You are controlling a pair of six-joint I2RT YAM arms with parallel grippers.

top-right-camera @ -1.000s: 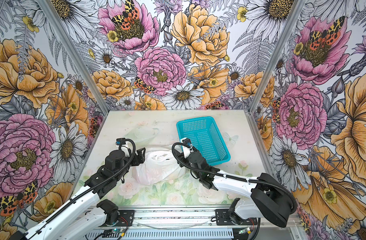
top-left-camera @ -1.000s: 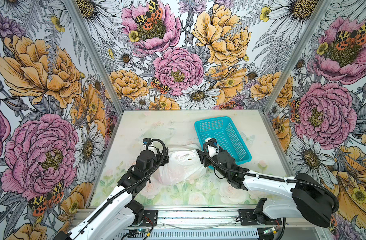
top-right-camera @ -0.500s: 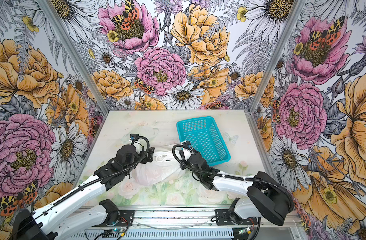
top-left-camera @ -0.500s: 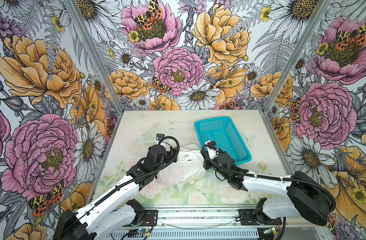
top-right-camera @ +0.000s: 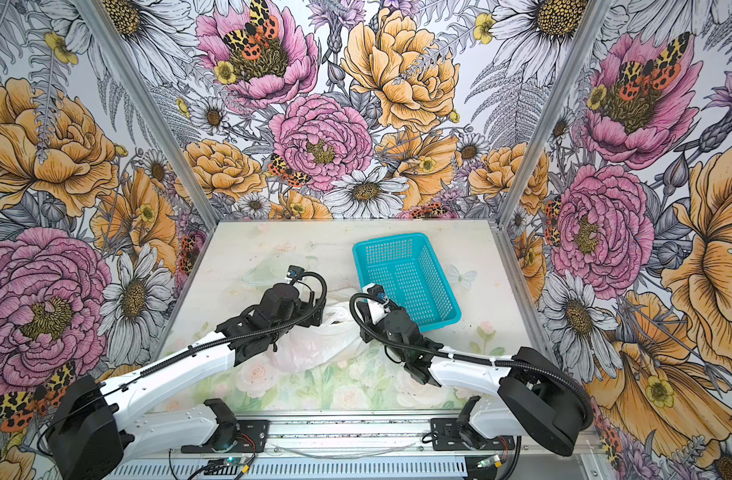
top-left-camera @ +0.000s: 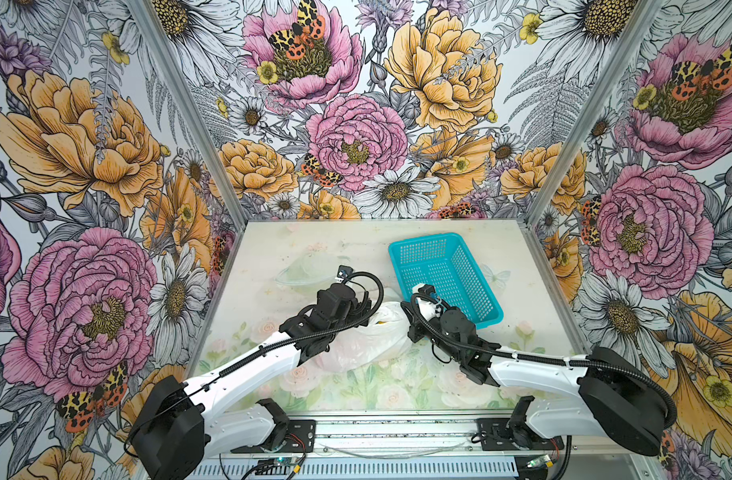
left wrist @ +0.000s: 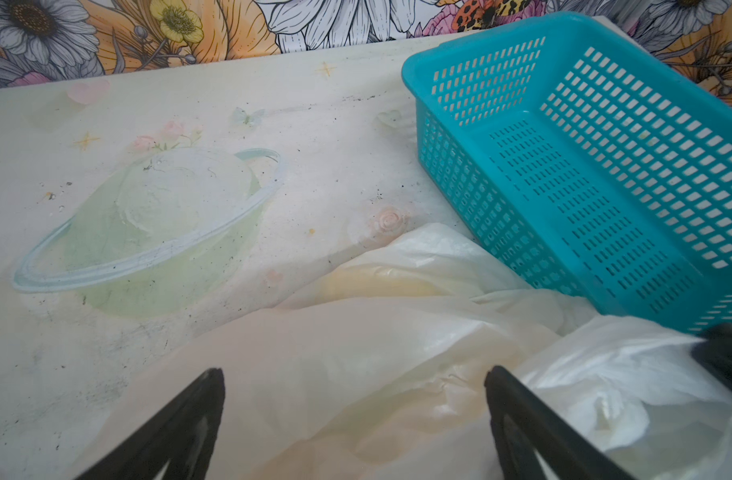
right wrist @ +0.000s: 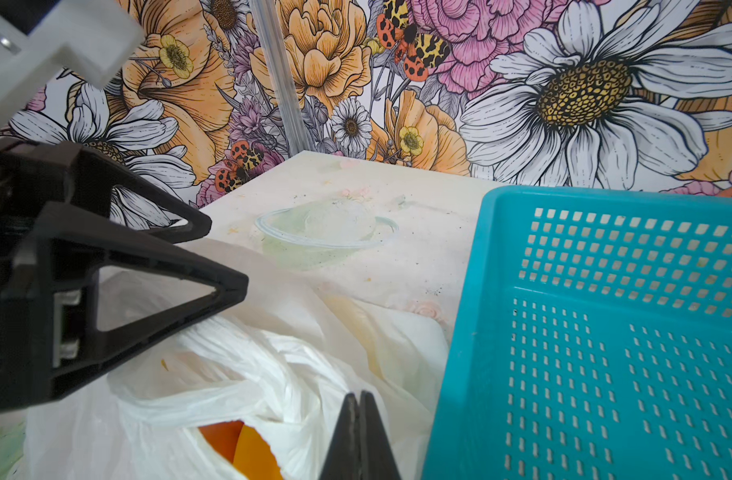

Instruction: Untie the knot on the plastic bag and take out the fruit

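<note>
The white plastic bag point(top-left-camera: 368, 343) lies crumpled mid-table between both arms. Its knot point(right wrist: 273, 365) is a twist of white plastic just ahead of my right gripper point(right wrist: 359, 395), which is shut with its tips pinched into a fold of the bag. Orange fruit point(right wrist: 239, 449) shows through a gap in the bag beside those tips. A yellowish fruit point(left wrist: 377, 286) shows faintly through the plastic. My left gripper point(left wrist: 354, 374) hangs open over the bag's left part, nothing between its fingers point(right wrist: 169, 299).
The teal mesh basket point(top-left-camera: 426, 240) stands empty at the back right, its near corner touching the bag. Its wall point(right wrist: 489, 291) is close beside my right gripper. Flowered walls close in three sides.
The left arm has swung right, from the bag's left edge to above the bag, and stands fully open. The right gripper has shut on the bag's plastic.
</note>
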